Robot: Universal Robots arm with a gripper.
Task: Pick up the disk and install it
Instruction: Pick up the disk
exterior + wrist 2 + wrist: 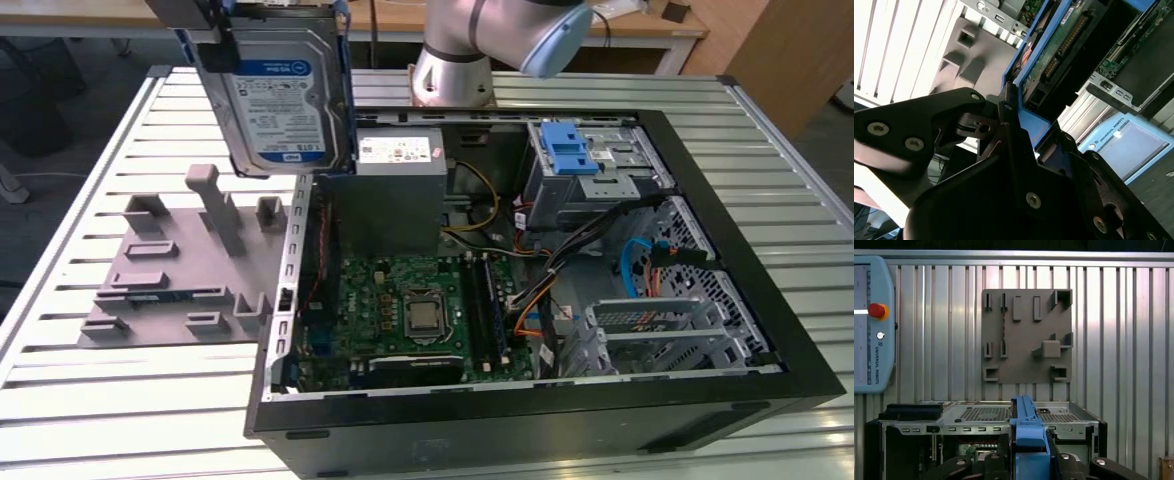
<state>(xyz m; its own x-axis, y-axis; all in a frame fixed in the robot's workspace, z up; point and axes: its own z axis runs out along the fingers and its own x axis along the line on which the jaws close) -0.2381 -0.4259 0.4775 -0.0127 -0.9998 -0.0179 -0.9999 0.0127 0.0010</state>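
Note:
The disk, a silver hard drive with a white-and-blue label and a blue bracket along its edges, hangs upright in the air at the exterior view's upper left. It is above the gap between the grey holder plate and the open computer case. My gripper is shut on its top end. In the second wrist view the black fingers clamp the blue bracket, with the disk's circuit-board side beyond them. The first wrist view looks down the bracket's blue edge held in my gripper.
Inside the case are a green motherboard, a grey box with a white sticker, a silver cage with a blue latch and another cage at the exterior view's lower right. A teach pendant lies on the slatted metal table.

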